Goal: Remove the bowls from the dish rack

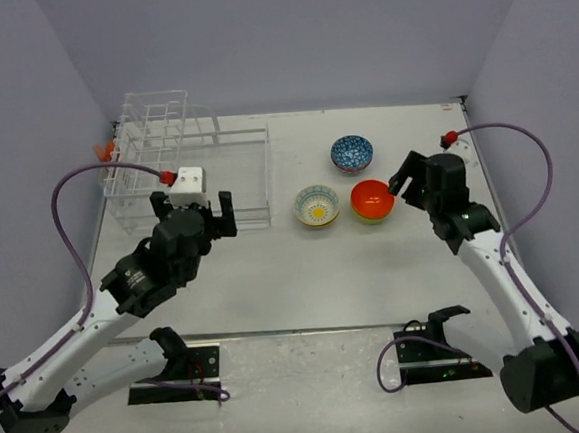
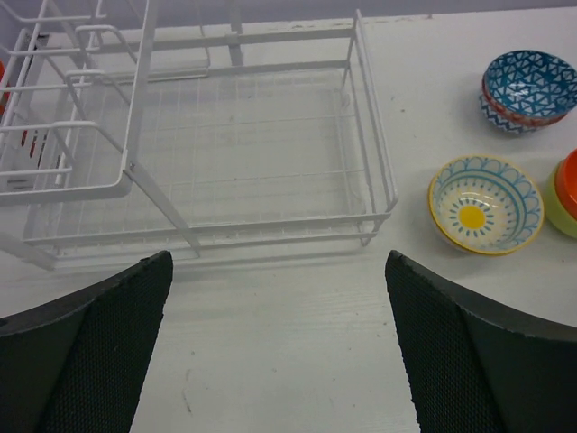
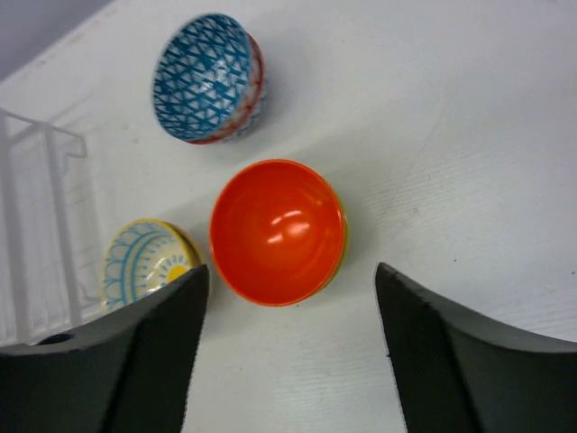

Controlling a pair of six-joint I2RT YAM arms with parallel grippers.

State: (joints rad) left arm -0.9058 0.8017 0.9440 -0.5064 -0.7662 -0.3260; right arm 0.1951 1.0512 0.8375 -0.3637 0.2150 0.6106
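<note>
The white wire dish rack stands at the back left with no bowl in it; it also shows in the left wrist view. Three stacks of bowls sit on the table right of it, topped by a blue patterned bowl, a yellow-rimmed bowl and an orange bowl. My left gripper is open and empty, just in front of the rack. My right gripper is open and empty, just right of the orange bowl. The right wrist view also shows the blue bowl and the yellow-rimmed bowl.
Purple cables loop off both arms. An orange clip sits at the rack's far left corner. The table's near edge runs in front of the arm bases.
</note>
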